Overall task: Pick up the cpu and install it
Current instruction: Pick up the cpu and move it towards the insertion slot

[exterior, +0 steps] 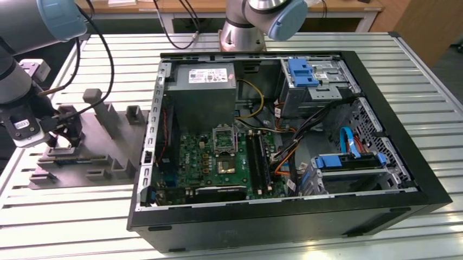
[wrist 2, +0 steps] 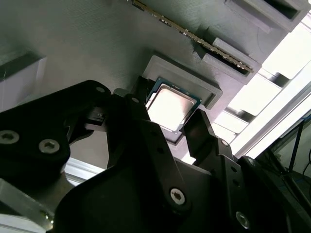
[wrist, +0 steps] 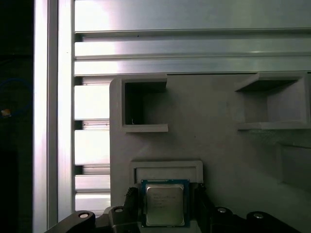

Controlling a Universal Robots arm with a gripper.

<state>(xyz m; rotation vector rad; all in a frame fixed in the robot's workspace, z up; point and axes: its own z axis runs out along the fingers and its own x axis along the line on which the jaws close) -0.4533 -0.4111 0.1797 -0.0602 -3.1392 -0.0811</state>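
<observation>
The cpu [wrist: 165,204] is seated in a recess of the grey fixture tray [exterior: 108,162] on the tabletop [exterior: 79,216], flanked by the hand's [exterior: 64,140] spread fingers [wrist: 131,208]. If gripped off-centre, it could be tilted, jammed or dropped.

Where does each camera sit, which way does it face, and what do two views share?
Exterior view: off the robot, looking down on the open computer case and grey fixture; the arm and gripper show at the exterior view's left.
First wrist view: on the arm, facing the fixture; fingers flank the cpu.
Second wrist view: on the arm, oblique to the cpu; fingers in front.
Both wrist views share cpu and fingers.
</observation>
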